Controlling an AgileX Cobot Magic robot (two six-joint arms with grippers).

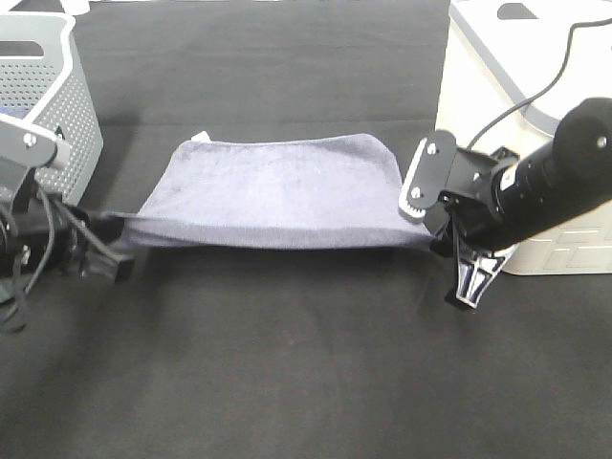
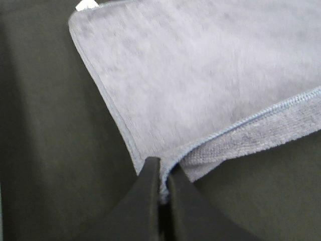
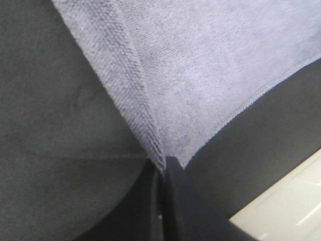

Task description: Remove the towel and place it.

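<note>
Two closed grips, left end effector [image 2: 161,174] and right end effector [image 3: 161,168] each on a towel [image 1: 282,191] corner, outside the basket [image 1: 67,115]

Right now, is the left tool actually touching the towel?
Touching. In the left wrist view the left tool is shut on a corner of the towel, cloth pinched between its jaws.

towel [image 1: 287,191]: centre, on table cloth [image 1: 287,373] | basket [image 1: 48,91]: behind left | left pincer [image 2: 160,168]: towel's left corner | right pincer [image 3: 161,164]: right corner

basket [image 1: 43,91]: far left | white box [image 1: 478,96]: far right | black cloth [image 1: 287,363]: underneath
</note>
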